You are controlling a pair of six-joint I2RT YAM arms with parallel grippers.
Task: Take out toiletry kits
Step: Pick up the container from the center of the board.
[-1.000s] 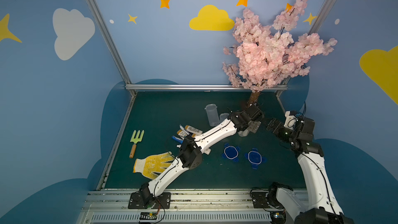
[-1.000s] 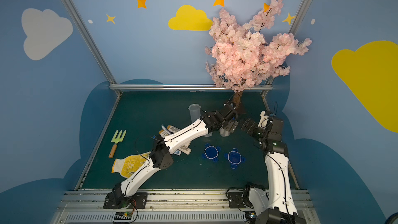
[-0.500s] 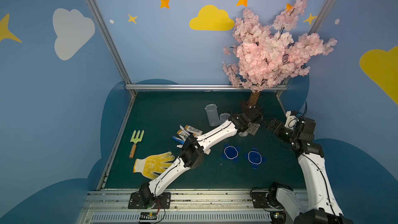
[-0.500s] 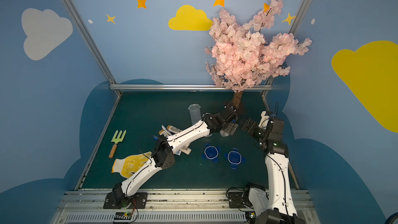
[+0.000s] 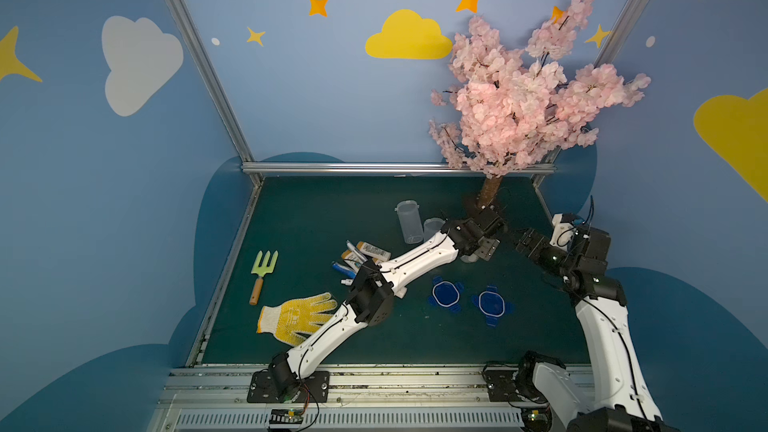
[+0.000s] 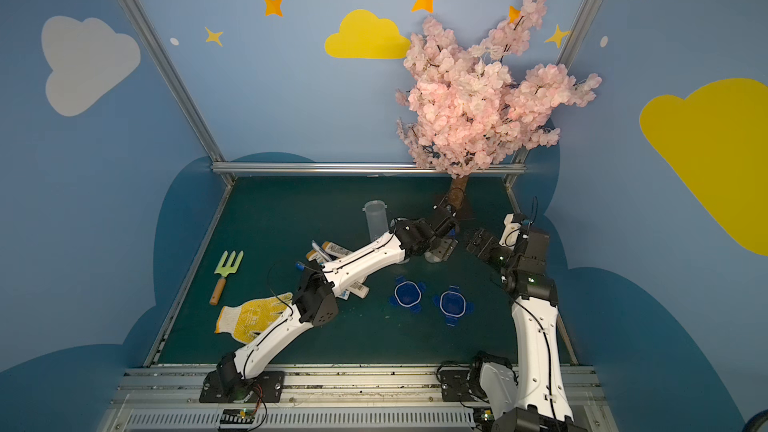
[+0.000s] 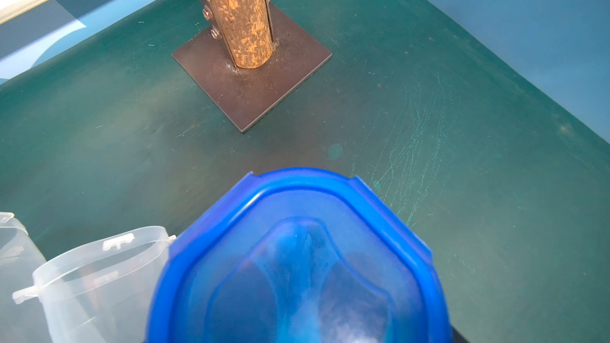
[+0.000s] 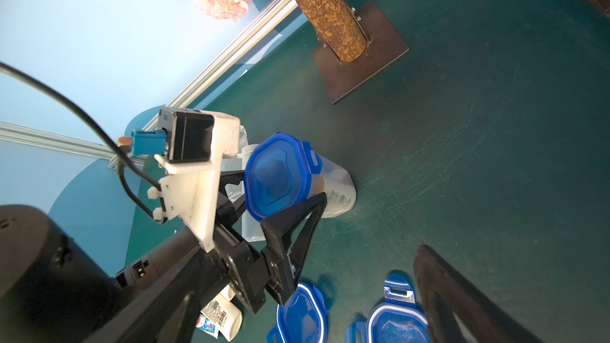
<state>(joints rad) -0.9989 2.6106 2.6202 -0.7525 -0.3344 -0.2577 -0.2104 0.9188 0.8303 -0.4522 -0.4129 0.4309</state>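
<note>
A clear jar (image 8: 333, 189) with a blue lid (image 8: 277, 173) stands on the green mat in front of the tree trunk. A labelled item shows through its wall. My left gripper (image 8: 284, 186) straddles it, fingers (image 8: 297, 219) against both sides just under the lid. In the left wrist view the lid (image 7: 297, 259) fills the space between the jaws. Loose toiletry kits (image 5: 361, 253), white bottles, tubes and toothbrushes, lie beside the left forearm; one bottle (image 8: 224, 318) shows under the arm. My right gripper (image 5: 525, 243) hangs open, right of the jar, holding nothing.
Two lidless clear jars (image 5: 409, 222) (image 5: 432, 228) stand behind the left arm. Two blue lids (image 5: 445, 293) (image 5: 491, 303) lie on the mat in front. The trunk's base plate (image 7: 251, 87) is just behind the lidded jar. A garden fork (image 5: 262, 272) and a glove (image 5: 299, 317) lie far left.
The left gripper has shifted slightly onto the lidded jar and its jaws have narrowed round it. The right arm has stayed still.
</note>
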